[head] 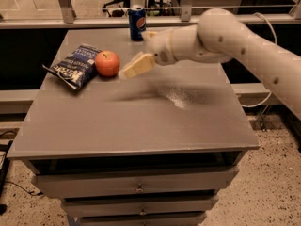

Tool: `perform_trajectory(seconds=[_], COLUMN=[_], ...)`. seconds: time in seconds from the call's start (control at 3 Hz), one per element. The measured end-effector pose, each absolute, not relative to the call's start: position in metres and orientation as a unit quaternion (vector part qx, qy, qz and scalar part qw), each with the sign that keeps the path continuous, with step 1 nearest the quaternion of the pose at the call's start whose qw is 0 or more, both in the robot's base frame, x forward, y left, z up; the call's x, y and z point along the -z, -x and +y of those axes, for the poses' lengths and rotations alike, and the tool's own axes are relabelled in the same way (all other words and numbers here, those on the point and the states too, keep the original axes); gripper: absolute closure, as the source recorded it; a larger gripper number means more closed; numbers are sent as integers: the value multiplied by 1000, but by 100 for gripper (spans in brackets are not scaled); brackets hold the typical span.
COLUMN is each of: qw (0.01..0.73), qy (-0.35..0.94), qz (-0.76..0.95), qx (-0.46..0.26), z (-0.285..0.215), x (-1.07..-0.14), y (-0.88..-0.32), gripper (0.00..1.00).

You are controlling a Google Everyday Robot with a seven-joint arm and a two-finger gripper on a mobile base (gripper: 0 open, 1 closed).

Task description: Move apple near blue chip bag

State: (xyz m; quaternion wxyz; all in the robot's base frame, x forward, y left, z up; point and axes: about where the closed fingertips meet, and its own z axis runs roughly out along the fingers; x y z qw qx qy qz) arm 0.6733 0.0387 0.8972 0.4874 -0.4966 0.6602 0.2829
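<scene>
The gripper (pixel 130 69) hangs low over the back left part of the table (pixel 141 126), its pale tip pointing left and slightly down toward the apple (pixel 107 63). It shows as one smeared cream shape, so I cannot tell whether it is parted or closed. It appears to hold nothing, since the apple sits on the tabletop on its own, just beside the tip, with what looks like a thin gap between them. The apple rests against the right edge of the blue chip bag (pixel 75 66), which lies flat and crinkled near the table's left rim. The two are touching or very nearly so. Behind the gripper, the white arm (pixel 235 36) runs off to the right and out of view. A Pepsi can (pixel 137 22) stands upright at the table's far edge, well apart from the apple. Drawers (pixel 138 187) sit below the tabletop. As I judge it, the task is essentially done because the apple already lies next to the bag. All that seems left is for the arm to clear away without nudging the fruit.
</scene>
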Motion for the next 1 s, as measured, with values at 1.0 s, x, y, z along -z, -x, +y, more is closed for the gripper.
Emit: perform_trajectory(seconds=[1.0], qw=[539], qy=[430], qz=[683], qx=[-244], z=[-67], x=[-918], y=[-653], gripper=[0])
